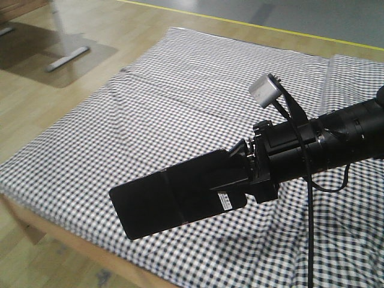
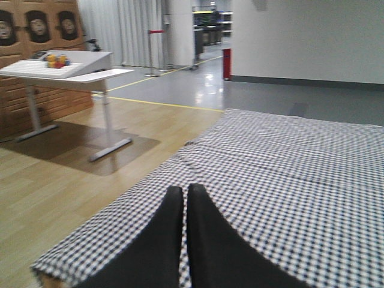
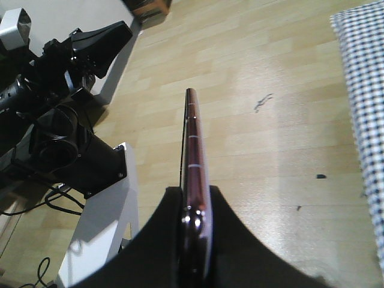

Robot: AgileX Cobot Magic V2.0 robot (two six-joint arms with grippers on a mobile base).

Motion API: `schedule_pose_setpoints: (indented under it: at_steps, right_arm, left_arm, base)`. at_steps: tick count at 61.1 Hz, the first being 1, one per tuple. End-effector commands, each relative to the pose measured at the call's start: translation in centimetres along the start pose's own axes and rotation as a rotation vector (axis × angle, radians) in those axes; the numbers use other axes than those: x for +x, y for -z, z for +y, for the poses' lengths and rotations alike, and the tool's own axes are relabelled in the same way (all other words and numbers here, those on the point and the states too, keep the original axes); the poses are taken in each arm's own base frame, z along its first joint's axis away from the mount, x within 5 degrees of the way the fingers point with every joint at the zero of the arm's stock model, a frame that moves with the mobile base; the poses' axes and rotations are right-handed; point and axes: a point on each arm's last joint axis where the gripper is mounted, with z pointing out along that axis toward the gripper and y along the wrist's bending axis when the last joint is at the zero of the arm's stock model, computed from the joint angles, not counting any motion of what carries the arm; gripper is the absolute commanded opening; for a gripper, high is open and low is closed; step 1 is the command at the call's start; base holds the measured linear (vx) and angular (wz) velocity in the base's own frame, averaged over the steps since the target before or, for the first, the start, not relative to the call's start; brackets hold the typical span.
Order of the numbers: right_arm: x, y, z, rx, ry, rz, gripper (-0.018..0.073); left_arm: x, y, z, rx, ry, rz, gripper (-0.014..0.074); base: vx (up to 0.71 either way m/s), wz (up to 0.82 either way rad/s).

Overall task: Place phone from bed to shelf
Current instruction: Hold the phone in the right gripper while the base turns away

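Jaws of right gripper (image 3: 196, 198) pinch phone (image 1: 174, 201) end, clear of bed (image 1: 150, 108); left gripper (image 2: 185, 189) closed, empty; we advise slow swing.

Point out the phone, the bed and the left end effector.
phone (image 1: 177, 199): front view, glossy face middle
bed (image 1: 180, 96): front view, bare checked sheet
left end effector (image 2: 184, 191): left wrist view, between closed fingertips

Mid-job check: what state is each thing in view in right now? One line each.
phone: off the sheet, held in the air by one end.
right gripper: shut on the phone's edges.
left gripper: shut, holding nothing.
bed: gingham sheet wrinkled, phone not resting on it.
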Motion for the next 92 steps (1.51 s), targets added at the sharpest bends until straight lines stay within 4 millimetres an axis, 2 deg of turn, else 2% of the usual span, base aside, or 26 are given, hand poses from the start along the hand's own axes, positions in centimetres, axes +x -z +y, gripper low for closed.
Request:
schedule_pose_setpoints:
  at_steps: [1, 92]
  right_arm:
    - [-1.21, 0.9, 2.0, -0.094, 0.027, -0.062, -0.0002]
    - [-1.21, 0.9, 2.0, -0.094, 0.027, -0.062, -0.0002]
  left_arm:
    - [-1.53, 0.22, 0.0, 0.004, 0.019, -0.104, 0.0001]
    - [-1.53, 0.22, 0.0, 0.004, 0.019, -0.104, 0.0001]
  base:
    - [-0.13, 0.51]
    - [-0.16, 0.64]
